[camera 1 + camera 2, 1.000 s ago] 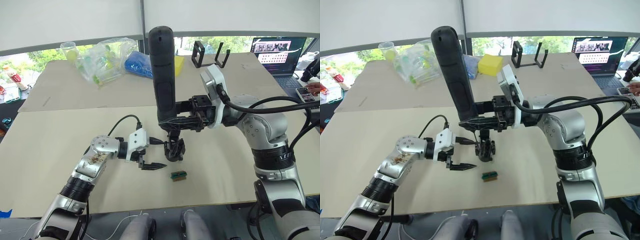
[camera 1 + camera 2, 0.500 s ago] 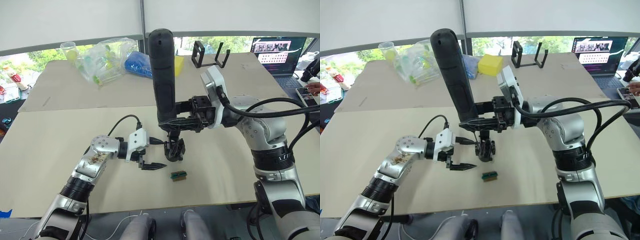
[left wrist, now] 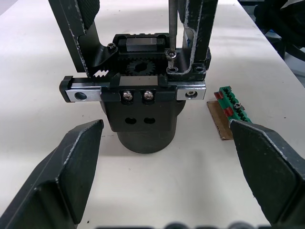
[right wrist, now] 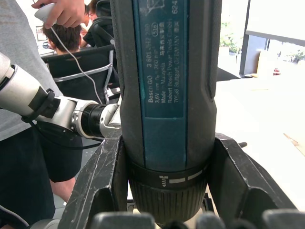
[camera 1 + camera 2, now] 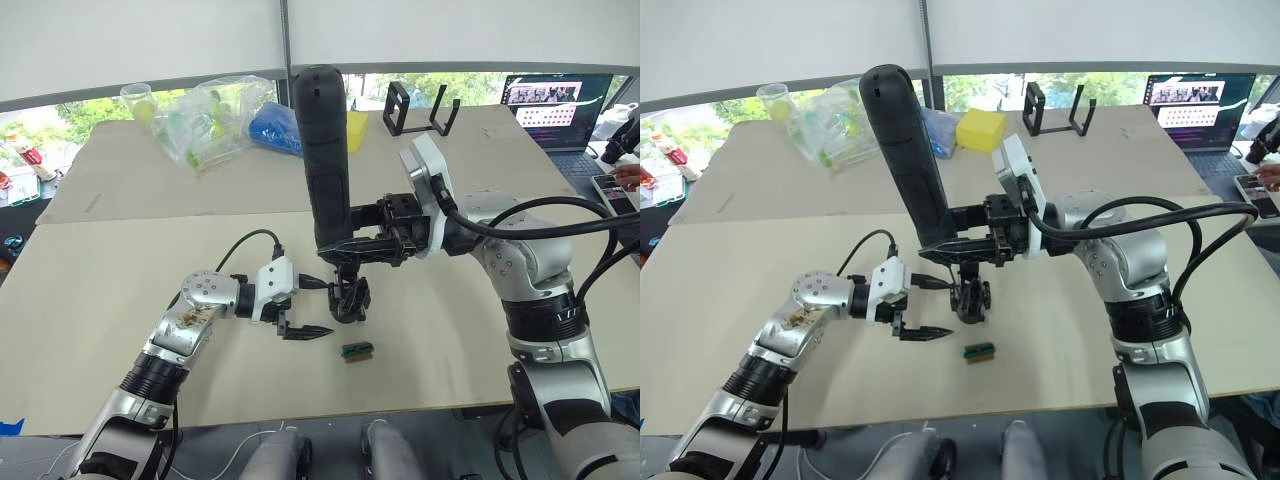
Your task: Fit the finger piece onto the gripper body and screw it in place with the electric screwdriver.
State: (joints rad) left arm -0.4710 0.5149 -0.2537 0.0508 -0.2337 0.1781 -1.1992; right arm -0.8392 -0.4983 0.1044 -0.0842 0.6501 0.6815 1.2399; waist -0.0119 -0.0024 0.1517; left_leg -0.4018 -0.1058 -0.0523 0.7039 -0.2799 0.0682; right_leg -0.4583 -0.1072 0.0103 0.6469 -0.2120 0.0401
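Right now I see the electric screwdriver [image 5: 325,160] standing almost upright over the middle of the table [image 5: 90,270], its long axis running top to bottom with the rounded end leaning slightly toward 11 o'clock and the thin bit pointing straight down. My right gripper [image 5: 352,243] is clamped around its lower barrel, both fingers pressed against the sides, with the right forearm reaching in level from 3 o'clock and the elbow bent high. In the left wrist view the bit tip rests on a screw on top of the gripper body [image 3: 143,102], which sits upright on its round base directly under the tool. A black wedge-shaped finger piece [image 3: 199,36] stands up from the body beside the bit. My left gripper [image 5: 305,308] hovers just at 9 o'clock of the body, fingers spread wide and holding nothing, the left arm low and stretched across the table. Near the body at 5 o'clock lies a small green block [image 5: 357,350], flat on the surface.
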